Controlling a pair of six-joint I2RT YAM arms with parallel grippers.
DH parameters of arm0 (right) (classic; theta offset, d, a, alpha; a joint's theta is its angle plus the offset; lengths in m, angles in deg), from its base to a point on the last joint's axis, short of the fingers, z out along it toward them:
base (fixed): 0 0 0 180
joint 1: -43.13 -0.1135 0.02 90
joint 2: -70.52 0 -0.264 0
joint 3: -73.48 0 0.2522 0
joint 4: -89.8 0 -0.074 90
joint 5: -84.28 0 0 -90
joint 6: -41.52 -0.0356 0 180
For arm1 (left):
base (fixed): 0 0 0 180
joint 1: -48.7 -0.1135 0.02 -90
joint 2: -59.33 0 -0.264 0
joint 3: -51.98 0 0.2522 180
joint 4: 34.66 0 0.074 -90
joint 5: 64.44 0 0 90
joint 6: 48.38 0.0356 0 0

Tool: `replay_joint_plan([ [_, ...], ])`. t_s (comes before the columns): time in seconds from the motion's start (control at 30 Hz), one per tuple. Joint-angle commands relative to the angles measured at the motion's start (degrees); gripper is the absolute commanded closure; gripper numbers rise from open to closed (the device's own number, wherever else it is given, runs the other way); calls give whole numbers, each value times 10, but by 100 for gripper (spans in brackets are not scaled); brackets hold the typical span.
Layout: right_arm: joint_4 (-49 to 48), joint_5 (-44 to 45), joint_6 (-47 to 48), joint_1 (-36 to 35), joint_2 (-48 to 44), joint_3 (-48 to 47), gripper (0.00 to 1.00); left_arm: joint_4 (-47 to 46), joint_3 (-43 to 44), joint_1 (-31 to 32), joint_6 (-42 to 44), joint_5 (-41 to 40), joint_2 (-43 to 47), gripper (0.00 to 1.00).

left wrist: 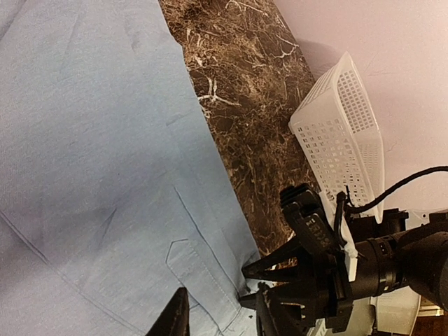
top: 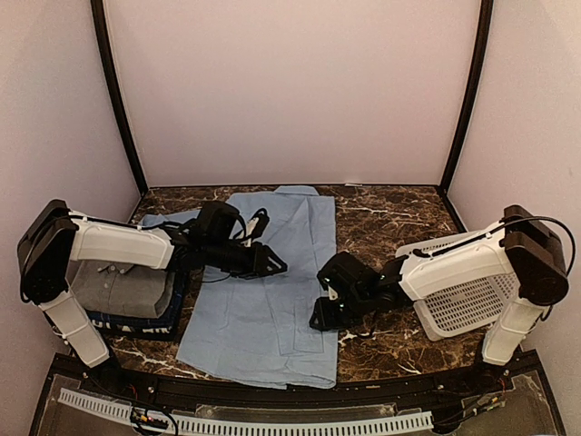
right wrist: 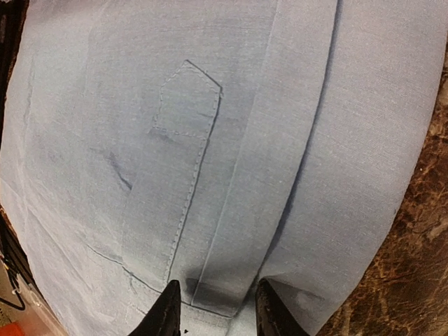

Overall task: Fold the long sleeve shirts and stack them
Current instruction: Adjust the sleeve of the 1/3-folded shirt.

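- While the light blue shirt (top: 272, 300) lies spread out flat in the middle of the dark marble surface (top: 390, 218), both arms reach in over it from either side.
- Its collar end points to the far side and its hem lies at the near edge; part of the cloth is folded inward, so the shirt forms a long panel.
- At the left of the surface the grey collared shirt (top: 113, 286) sits folded on top of the dark navy shirt (top: 136, 324), and the light blue shirt's left edge lies just beside this stack.
- The left claw (top: 270, 263) is over the left-centre of the light blue shirt, fingers parted with only flat cloth showing in the gap; it is released and grasps nothing.
- The right claw (top: 322, 313) is at the shirt's right edge, toward the near end.
- From the right wrist its fingers (right wrist: 168, 311) stand apart astride a folded band of the cloth, close above it; the fabric between them lies flat and unpinched, so this claw is released too.
- A pointed stitched tab (right wrist: 183, 105) shows on the cloth just beyond those fingers.
- The white lattice basket (top: 472, 300) rests tilted at the right of the surface, apart from the shirt, under the right arm.
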Motion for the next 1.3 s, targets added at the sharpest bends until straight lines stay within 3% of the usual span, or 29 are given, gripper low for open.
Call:
replay_joint_plan([
  [0.0, 31, 19, -10, -7, 8, -23, 69, -32, -21, 0, -14, 11, 20, 69],
  [0.43, 73, 16, -14, -14, 33, -76, 77, -55, -48, -2, -19, 17, 33, 69],
  [0.77, 109, 43, -37, -16, 29, -69, 60, -88, -94, -2, -39, 25, 39, 69],
  [0.93, 136, 56, -37, -29, 61, -112, 57, -97, -111, -2, -39, 23, 32, 69],
  [1.1, 174, 72, -39, -40, 85, -141, 61, -117, -133, -2, -49, 26, 22, 69],
  [1.27, 188, 80, -46, -42, 84, -149, 74, -128, -145, -2, -51, 31, 13, 70],
])
